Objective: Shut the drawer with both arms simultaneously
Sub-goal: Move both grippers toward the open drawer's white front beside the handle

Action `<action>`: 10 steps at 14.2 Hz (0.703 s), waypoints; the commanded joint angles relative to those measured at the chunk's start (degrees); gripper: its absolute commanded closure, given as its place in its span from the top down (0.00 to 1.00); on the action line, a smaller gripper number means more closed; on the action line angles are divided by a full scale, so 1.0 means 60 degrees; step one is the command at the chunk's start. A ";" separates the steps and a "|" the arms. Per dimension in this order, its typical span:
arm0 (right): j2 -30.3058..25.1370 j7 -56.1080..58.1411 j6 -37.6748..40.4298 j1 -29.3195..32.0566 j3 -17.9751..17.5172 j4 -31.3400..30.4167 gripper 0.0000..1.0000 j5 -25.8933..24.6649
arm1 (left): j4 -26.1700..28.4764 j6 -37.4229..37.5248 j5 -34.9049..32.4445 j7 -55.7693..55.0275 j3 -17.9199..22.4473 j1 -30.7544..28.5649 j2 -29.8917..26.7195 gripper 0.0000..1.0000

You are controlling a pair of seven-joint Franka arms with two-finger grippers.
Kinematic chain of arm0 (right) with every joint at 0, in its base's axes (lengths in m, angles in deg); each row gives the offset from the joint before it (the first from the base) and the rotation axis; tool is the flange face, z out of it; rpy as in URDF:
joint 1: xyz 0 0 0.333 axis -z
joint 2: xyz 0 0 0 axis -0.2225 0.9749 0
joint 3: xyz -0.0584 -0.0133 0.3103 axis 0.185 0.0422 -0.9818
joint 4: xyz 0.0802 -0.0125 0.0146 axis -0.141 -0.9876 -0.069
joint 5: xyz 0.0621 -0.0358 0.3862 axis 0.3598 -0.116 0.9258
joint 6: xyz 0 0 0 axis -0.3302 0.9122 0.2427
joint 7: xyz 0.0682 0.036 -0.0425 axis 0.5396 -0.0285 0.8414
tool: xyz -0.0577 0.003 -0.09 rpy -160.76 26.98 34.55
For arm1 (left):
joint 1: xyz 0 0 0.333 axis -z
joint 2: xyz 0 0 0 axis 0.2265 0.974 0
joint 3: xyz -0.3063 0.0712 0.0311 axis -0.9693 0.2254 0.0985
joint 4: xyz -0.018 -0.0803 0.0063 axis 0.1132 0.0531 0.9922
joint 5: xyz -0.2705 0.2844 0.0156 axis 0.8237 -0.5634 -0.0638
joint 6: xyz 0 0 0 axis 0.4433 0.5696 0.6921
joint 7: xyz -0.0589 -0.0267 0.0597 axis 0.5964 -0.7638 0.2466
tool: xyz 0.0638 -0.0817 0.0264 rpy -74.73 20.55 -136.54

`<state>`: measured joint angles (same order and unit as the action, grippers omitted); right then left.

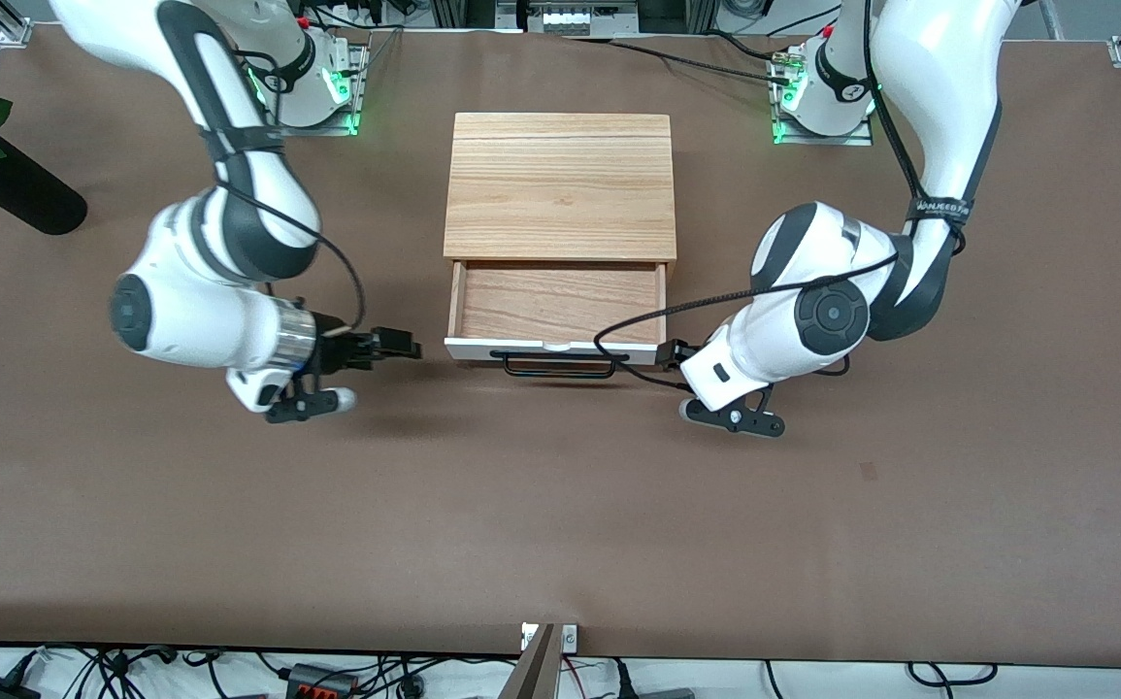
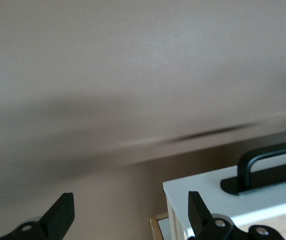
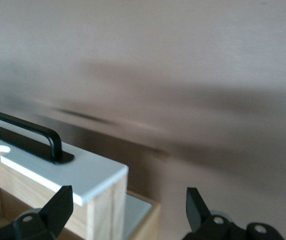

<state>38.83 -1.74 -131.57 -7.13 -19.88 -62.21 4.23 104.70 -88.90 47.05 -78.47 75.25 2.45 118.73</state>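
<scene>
The drawer (image 1: 560,303) stands pulled out of its wooden box (image 1: 560,184), with its white front panel (image 1: 482,349) and black bar handle (image 1: 560,365) toward the front camera. My right gripper (image 1: 409,346) is open beside the panel's corner at the right arm's end. In the right wrist view its jaws (image 3: 128,207) stand on either side of the drawer's side wall, with the panel (image 3: 73,170) and handle (image 3: 28,132) in sight. My left gripper (image 1: 674,354) is open at the other corner. In the left wrist view (image 2: 130,215) one finger (image 2: 197,212) lies over the panel (image 2: 222,195), beside the handle (image 2: 267,165).
A black vase (image 1: 12,189) with a red rose lies near the table's edge at the right arm's end. Brown tabletop (image 1: 560,524) spreads out nearer to the front camera than the drawer. The arm bases stand on either side of the box.
</scene>
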 commanded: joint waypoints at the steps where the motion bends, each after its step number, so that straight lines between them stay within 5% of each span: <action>1: 0.0213 0.0012 -0.0596 -0.0492 0.0066 -0.0090 1.00 0.0849 | -0.0349 -0.0050 0.0143 -0.0077 0.0064 0.0310 0.0320 1.00; 10: 0.0463 0.0101 -0.1447 -0.1137 0.0066 -0.0164 1.00 0.1058 | -0.0305 -0.0154 0.0128 -0.0077 0.0049 0.0340 0.0423 1.00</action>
<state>41.70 -1.74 -138.56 -12.93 -19.86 -62.36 9.11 104.59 -90.94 47.09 -78.66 75.25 3.92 120.58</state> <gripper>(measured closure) 0.000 0.000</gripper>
